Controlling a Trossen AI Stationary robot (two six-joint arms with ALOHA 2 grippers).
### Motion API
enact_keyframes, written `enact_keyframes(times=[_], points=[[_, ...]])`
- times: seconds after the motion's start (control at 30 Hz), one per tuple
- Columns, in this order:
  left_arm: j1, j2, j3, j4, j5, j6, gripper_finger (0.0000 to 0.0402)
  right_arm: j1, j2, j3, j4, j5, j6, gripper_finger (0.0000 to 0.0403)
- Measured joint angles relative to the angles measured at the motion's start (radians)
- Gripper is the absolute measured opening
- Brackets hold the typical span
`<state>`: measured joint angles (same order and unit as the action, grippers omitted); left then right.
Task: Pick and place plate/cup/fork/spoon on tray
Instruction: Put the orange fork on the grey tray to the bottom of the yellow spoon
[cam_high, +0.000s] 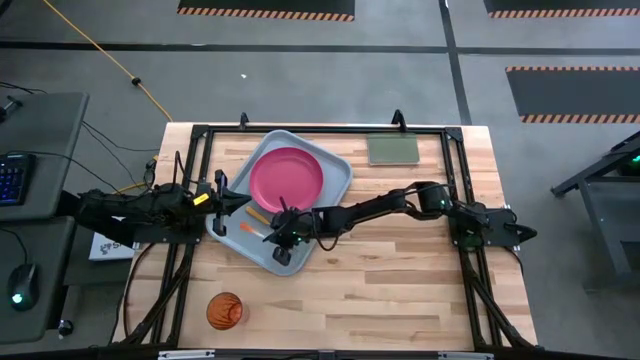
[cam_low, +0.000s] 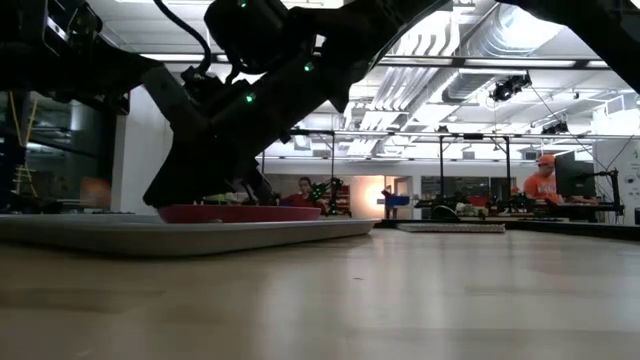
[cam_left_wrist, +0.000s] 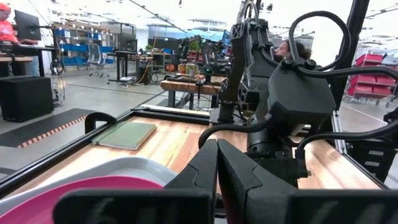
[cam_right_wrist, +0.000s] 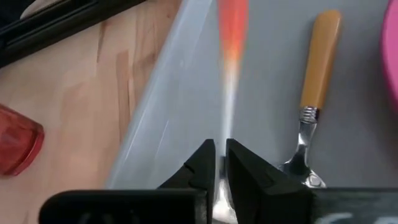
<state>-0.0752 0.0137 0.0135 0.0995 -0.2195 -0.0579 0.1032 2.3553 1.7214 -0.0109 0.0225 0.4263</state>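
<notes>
Right hand (cam_right_wrist: 219, 163) pinching fork (cam_right_wrist: 231, 37) w/ red-orange handle, over grey-blue tray (cam_right_wrist: 186, 93), beside orange-handled spoon (cam_right_wrist: 314, 81)

This is a big open robotics lab or workshop. Bare ducts (cam_low: 470, 45) and strip lights run under a high ceiling. The grey concrete floor (cam_high: 330, 75) carries dark mats with orange-and-black hazard stripes (cam_high: 265, 12). Farther off stand more framed benches (cam_low: 470, 170), blue storage bins (cam_left_wrist: 71, 46), office chairs (cam_left_wrist: 94, 55) and monitors (cam_left_wrist: 28, 25), with people sitting at them. A keyboard (cam_high: 10, 180) and mouse (cam_high: 20, 285) sit beside the wooden worktop (cam_high: 400, 290).
</notes>
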Motion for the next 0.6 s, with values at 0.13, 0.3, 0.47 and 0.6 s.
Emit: enact_keyframes(times=[0.13,0.3,0.47,0.6], points=[[0.0,0.0,0.0,0.0,0.0,0.0,0.0003,0.001,0.0,0.0,0.0,-0.009,0.0,0.004],[0.0,0.0,0.0,0.0,0.0,0.0,0.0003,0.001,0.0,0.0,0.0,-0.009,-0.018,0.0061],[0.0,0.0,0.0,0.0,0.0,0.001,0.0003,0.0,-0.01,-0.001,-0.005,-0.007,-0.142,0.0088],[0.0,0.0,0.0,0.0,0.0,0.001,0.0003,-0.001,-0.081,-0.002,-0.103,-0.017,-0.278,0.0092]])
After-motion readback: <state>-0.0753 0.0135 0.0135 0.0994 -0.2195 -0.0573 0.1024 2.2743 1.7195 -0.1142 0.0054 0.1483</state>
